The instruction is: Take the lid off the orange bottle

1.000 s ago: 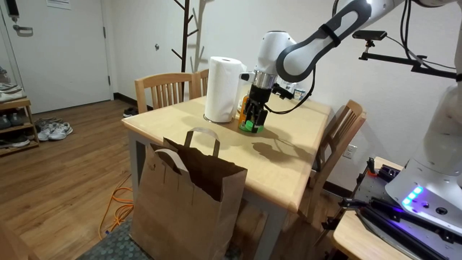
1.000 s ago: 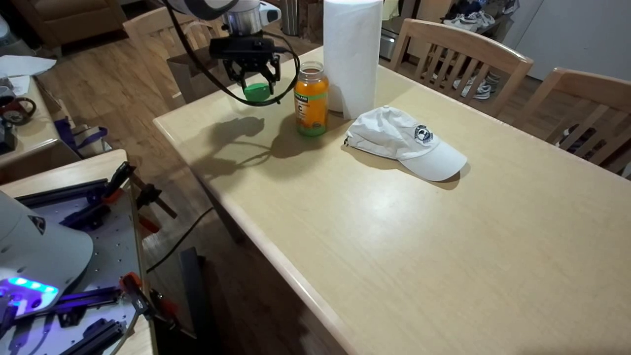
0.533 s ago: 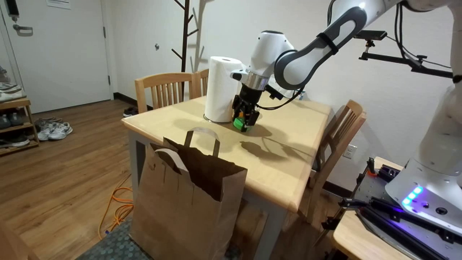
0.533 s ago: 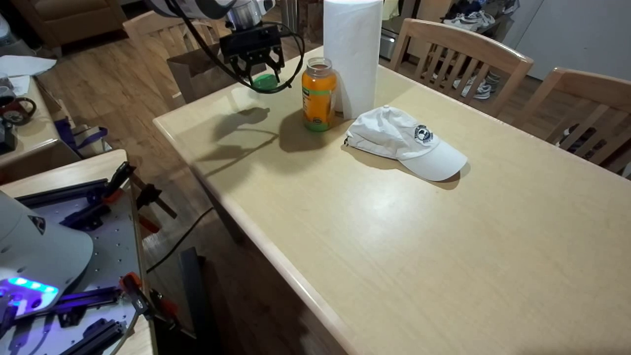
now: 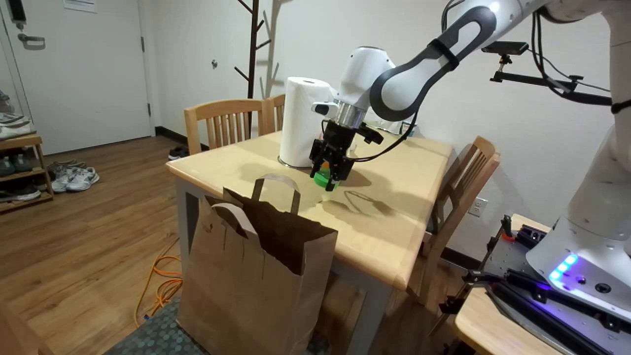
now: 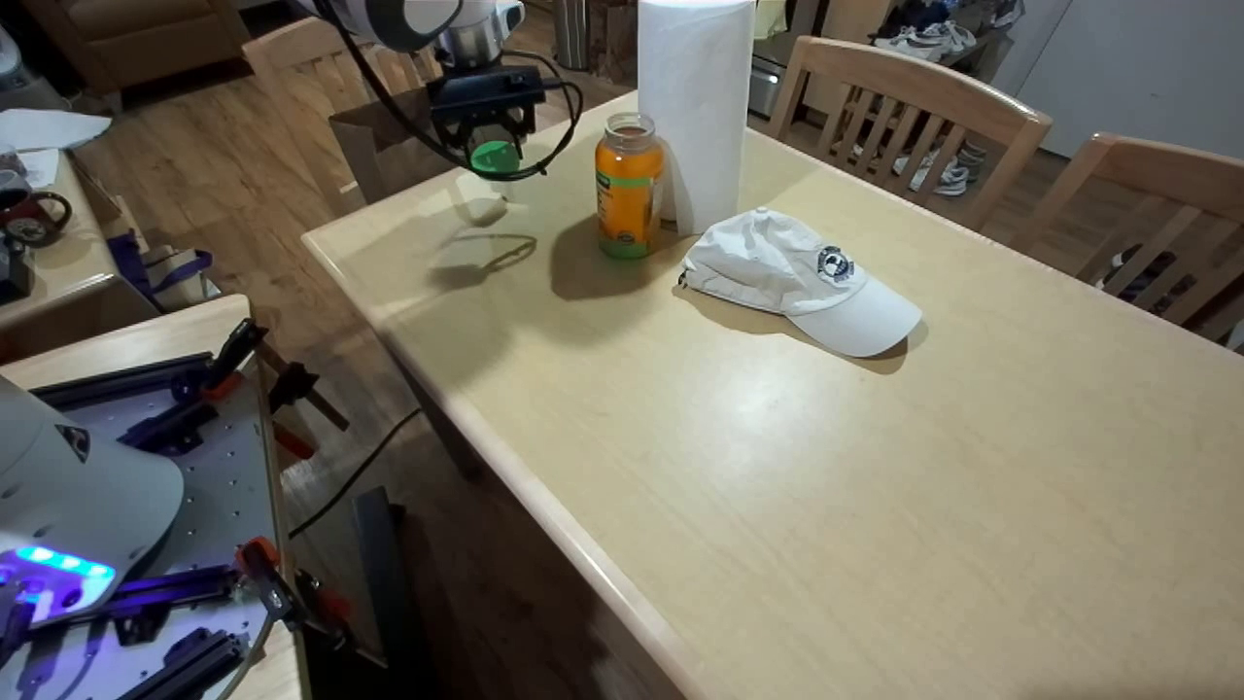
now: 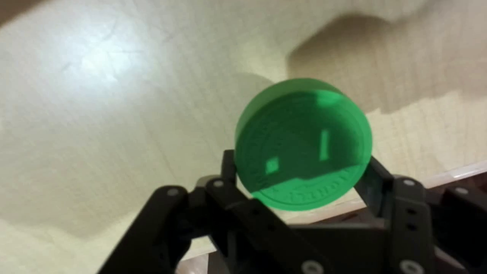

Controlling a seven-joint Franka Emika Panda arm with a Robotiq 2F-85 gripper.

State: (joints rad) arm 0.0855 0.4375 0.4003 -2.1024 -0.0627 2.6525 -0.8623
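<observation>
The green lid (image 7: 304, 182) is between my two fingertips, both touching its rim. My gripper (image 7: 302, 161) is shut on it, and the lid's flat embossed face is towards the wrist camera. In both exterior views the gripper (image 6: 498, 146) holds the lid (image 5: 321, 177) over the table corner, apart from the bottle; its exact height is hard to tell. The orange bottle (image 6: 628, 199) stands upright on the table with its clear neck uncovered. In an exterior view only a sliver of the bottle (image 5: 326, 165) shows behind the gripper.
A white paper towel roll (image 6: 695, 107) stands right beside the bottle. A white cap (image 6: 777, 272) lies on the table (image 6: 739, 467). A brown paper bag (image 5: 251, 276) stands on a chair at the table's edge. Wooden chairs (image 6: 904, 107) surround the table.
The bottle has shifted slightly towards the paper towel roll. My gripper, still holding the lid, has moved away from the bottle towards the table's bag side.
</observation>
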